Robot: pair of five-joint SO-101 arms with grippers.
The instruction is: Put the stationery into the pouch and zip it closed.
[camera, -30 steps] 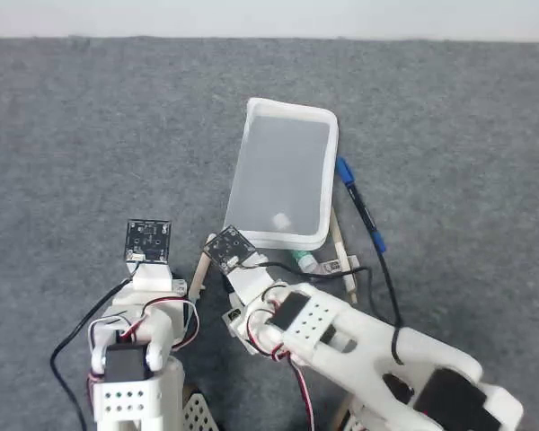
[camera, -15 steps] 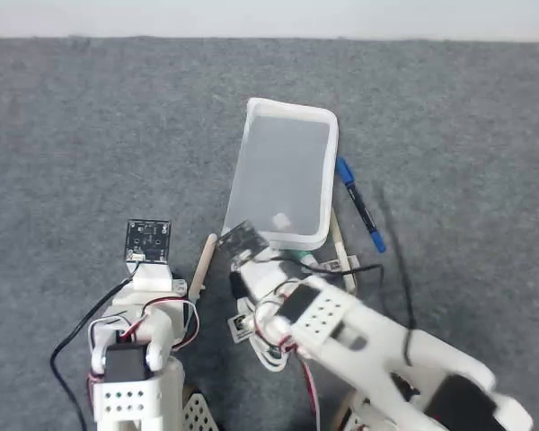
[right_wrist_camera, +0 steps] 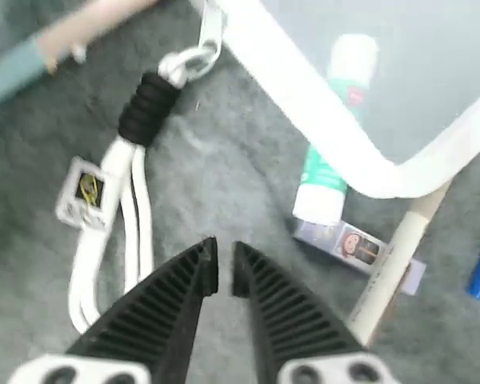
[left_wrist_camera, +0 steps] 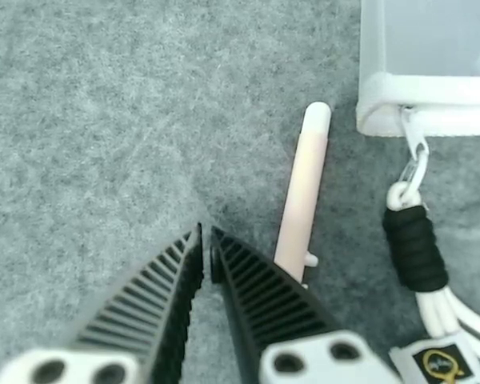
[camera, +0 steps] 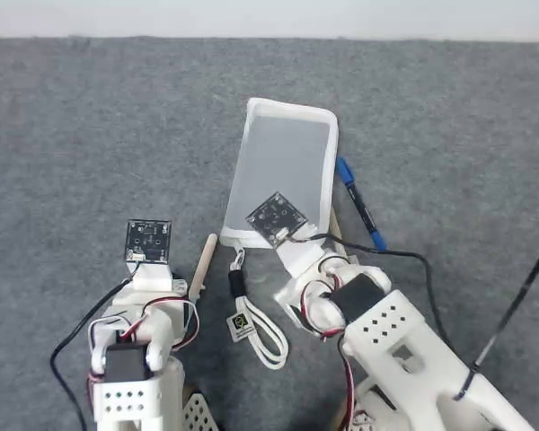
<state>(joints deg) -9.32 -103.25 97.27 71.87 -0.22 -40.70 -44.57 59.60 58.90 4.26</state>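
Pouch [camera: 283,162] lies just beyond both sets of fingertips. Left gripper [left_wrist_camera: 206,240] closed, empty, pink pen [left_wrist_camera: 302,200] just beside its fingers. Right gripper [right_wrist_camera: 224,264] closed, empty, tips between white strap [right_wrist_camera: 136,200] and green glue stick [right_wrist_camera: 324,180], the latter partly covered by the pouch corner.

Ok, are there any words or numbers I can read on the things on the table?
No text is clear enough to read.
Tag on the white strap: a round yellow sign, any letters too small to read.
Glue stick: a red mark on its label, too blurred to read.
Small pack beside it: a little picture, print too blurred to read.
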